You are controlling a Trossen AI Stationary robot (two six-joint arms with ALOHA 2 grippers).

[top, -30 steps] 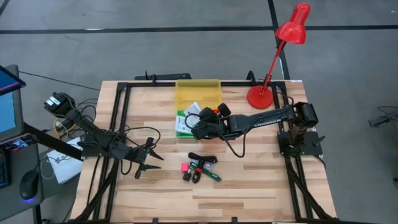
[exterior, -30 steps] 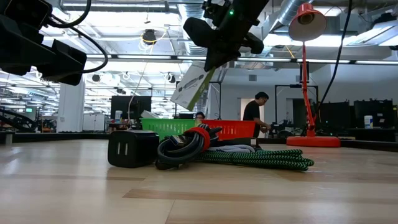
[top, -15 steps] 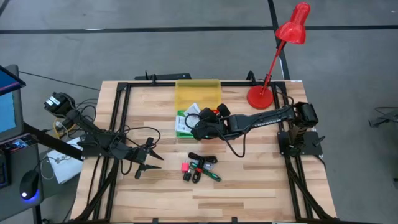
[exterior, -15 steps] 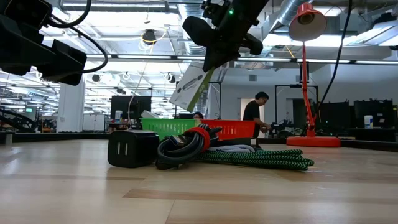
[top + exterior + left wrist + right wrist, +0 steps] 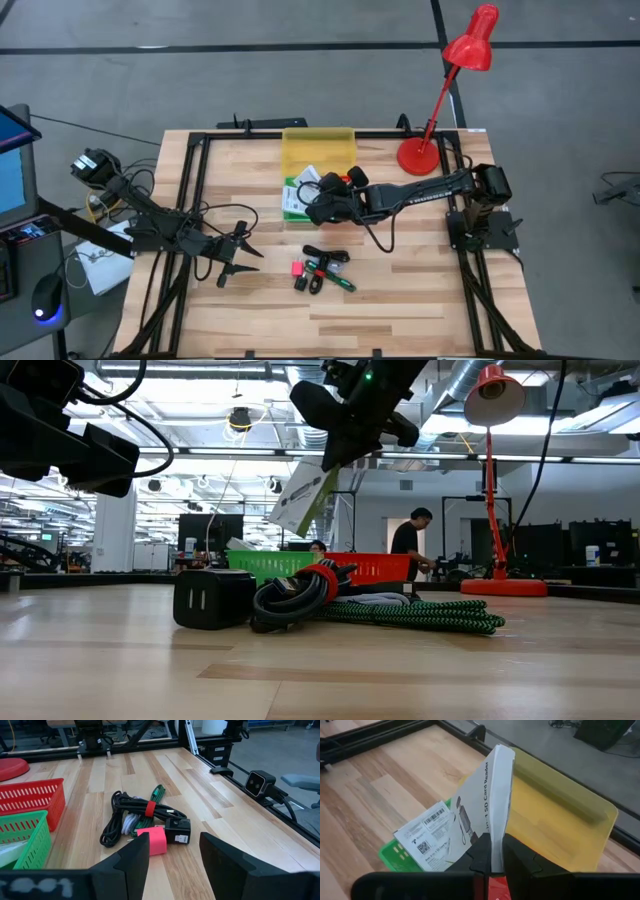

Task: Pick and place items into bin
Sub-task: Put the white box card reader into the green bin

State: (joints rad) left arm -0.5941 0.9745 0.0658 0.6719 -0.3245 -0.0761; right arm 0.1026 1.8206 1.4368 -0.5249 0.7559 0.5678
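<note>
Step in hand — placing. The right gripper hangs above the green bin, fingers pinched on the upper end of a white printed packet, which hangs down from the jaws and dangles tilted in the low view. A second packet already lies in the green bin; a yellow bin sits just behind.

Next move, as judged — loosen the fingers so the packet drops inside the walls, not onto the rim.

Left gripper waits low at the table's left, jaws apart, holding nothing. Remaining items — cable bundle, pink piece, black charger — lie mid-table.
</note>
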